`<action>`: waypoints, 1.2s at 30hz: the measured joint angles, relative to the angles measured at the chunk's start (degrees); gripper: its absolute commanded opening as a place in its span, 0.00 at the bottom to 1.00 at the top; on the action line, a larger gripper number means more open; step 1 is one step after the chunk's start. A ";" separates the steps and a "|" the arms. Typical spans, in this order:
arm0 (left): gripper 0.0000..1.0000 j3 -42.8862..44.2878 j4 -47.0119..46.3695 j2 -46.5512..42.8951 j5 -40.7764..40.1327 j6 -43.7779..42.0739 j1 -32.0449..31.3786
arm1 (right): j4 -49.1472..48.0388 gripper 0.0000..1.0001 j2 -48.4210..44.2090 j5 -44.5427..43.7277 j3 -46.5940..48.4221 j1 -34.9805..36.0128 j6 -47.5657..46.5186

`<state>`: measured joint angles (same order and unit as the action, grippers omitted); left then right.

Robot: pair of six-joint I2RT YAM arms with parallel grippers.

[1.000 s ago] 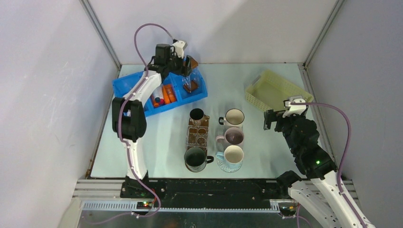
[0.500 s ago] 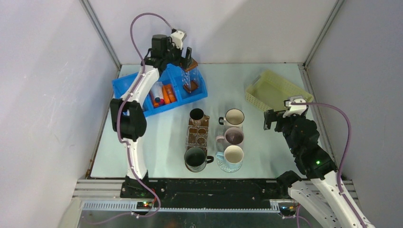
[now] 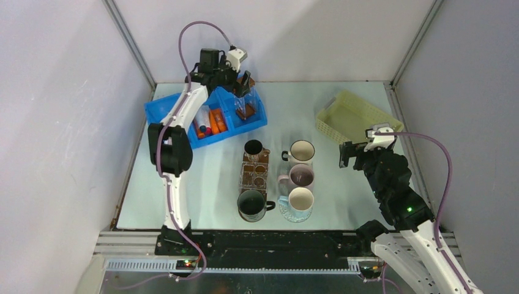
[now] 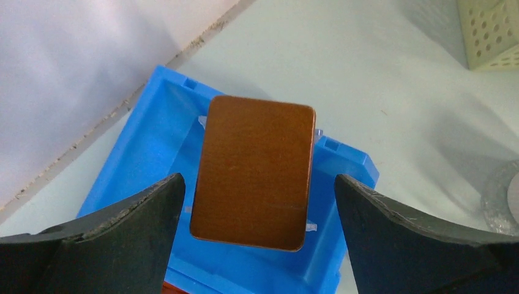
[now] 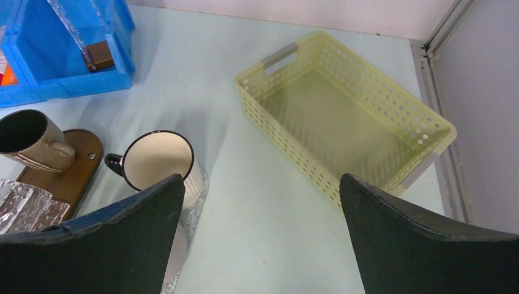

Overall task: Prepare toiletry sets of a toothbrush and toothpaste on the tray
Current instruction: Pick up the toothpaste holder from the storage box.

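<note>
toothpaste [image 3: 215,120]: orange tubes lying in the middle compartment of the blue bin [image 3: 160,109]. judged light, soft and squashy; best pinched gently across the mid-body, away from the cap. left gripper [image 4: 257,190] is spread wide and empty, hanging over the brown-lidded box [image 4: 254,153] in the bin's right compartment. the tubes lie one compartment to its left, apart. right gripper [image 5: 262,184] is spread and empty, near the tray [image 5: 287,144]. toothbrushes not made out.
</note>
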<state>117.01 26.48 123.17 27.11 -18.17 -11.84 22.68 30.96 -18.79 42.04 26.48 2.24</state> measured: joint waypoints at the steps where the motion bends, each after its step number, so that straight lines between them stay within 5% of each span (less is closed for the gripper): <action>1: 0.98 0.07 0.52 0.24 -0.04 -0.44 0.02 | 0.00 1.00 0.00 0.15 0.00 0.00 0.02; 5: 0.90 1.16 1.90 1.44 -0.46 -1.53 0.02 | 0.00 1.00 0.07 0.61 0.00 0.00 0.42; 13: 0.47 1.62 2.34 2.10 -0.98 -1.81 0.00 | 0.00 1.00 0.17 1.09 0.00 0.00 0.94; 23: 0.16 -2.51 0.68 -1.31 -3.04 0.26 -0.04 | -0.13 1.00 -0.07 2.97 0.00 0.00 0.76; 29: 0.01 -5.99 -1.55 -8.46 -7.19 5.79 -0.04 | -1.73 1.00 -0.96 5.92 0.04 0.00 -0.87; 36: 0.00 -7.56 -4.11 -20.28 -13.18 14.71 -0.33 | -3.89 1.00 -0.66 10.03 1.53 0.00 -4.31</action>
<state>109.45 22.37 102.89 13.93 -3.46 -12.16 18.79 30.30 -8.75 43.57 26.48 -2.07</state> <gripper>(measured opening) 0.752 0.998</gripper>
